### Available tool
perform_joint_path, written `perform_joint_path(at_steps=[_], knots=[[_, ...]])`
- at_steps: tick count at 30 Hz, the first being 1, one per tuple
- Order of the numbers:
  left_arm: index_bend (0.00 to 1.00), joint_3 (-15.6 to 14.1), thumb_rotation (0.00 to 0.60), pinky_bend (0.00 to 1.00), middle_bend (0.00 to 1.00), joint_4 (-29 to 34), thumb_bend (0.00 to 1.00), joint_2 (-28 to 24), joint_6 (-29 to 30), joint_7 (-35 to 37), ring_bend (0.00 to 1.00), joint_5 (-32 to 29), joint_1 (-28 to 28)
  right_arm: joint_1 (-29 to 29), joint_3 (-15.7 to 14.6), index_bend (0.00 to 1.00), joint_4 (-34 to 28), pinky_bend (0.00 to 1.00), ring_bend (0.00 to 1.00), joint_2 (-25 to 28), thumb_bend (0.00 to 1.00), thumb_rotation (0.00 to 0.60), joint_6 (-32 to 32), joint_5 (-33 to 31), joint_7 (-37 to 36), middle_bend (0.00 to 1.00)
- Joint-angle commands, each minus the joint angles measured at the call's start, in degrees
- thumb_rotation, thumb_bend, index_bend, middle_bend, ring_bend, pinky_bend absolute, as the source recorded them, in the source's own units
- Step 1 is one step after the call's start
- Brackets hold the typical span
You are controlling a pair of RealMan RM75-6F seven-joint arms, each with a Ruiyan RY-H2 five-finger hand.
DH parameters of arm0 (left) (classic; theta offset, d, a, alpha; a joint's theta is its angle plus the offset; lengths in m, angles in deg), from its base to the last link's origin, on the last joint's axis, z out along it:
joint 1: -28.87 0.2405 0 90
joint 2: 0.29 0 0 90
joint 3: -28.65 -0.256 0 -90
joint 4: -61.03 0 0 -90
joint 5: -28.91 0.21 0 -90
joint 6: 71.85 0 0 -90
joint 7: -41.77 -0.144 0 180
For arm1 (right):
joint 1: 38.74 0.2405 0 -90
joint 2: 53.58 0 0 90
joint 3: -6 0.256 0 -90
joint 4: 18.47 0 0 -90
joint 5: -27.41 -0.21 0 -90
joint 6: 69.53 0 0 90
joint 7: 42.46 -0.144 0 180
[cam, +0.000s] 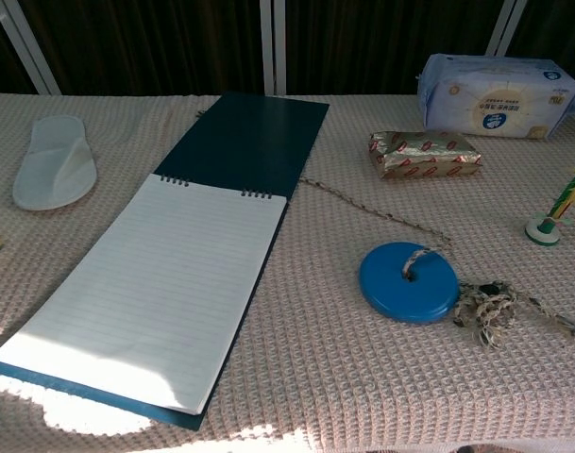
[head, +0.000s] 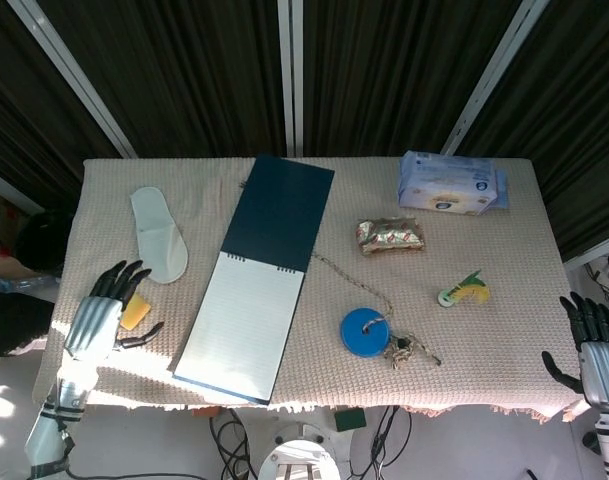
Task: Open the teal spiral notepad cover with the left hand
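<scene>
The teal spiral notepad lies open on the table. Its cover (head: 280, 211) (cam: 245, 138) is folded back flat beyond the spiral, and the lined white page (head: 241, 320) (cam: 145, 291) faces up. My left hand (head: 102, 312) hovers at the table's left edge, well clear of the notepad, fingers spread and holding nothing. My right hand (head: 592, 349) hangs off the table's right edge, fingers apart and empty. Neither hand shows in the chest view.
A white slipper (head: 159, 233) (cam: 51, 173) and a yellow sponge (head: 134, 310) lie left of the notepad. On the right are a blue disc with rope (head: 365, 331) (cam: 409, 280), a foil packet (head: 390, 235), a tissue pack (head: 450, 183) and a yellow-green toy (head: 464, 290).
</scene>
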Motion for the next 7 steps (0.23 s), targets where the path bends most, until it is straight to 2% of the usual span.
perform_joint_path(at_steps=[1,7], knots=[[0.13,-3.41,0.361,0.11,0.07,-2.96,0.19,-2.77,4.81,0.7,0.0,4.99,5.66,-0.2,-0.35,0.0,0.06,0.0,0.0,-0.01,0.28,0.6,-0.49,0.6,0.43,0.0],[0.1,-1.21,0.359,0.11,0.06,-9.41,0.19,-0.18,6.96,4.41,0.0,7.72,8.14,-0.58,-0.69,0.0,-0.99,0.0,0.0,0.6,0.27,0.6,-1.47,1.35,1.2,0.0]])
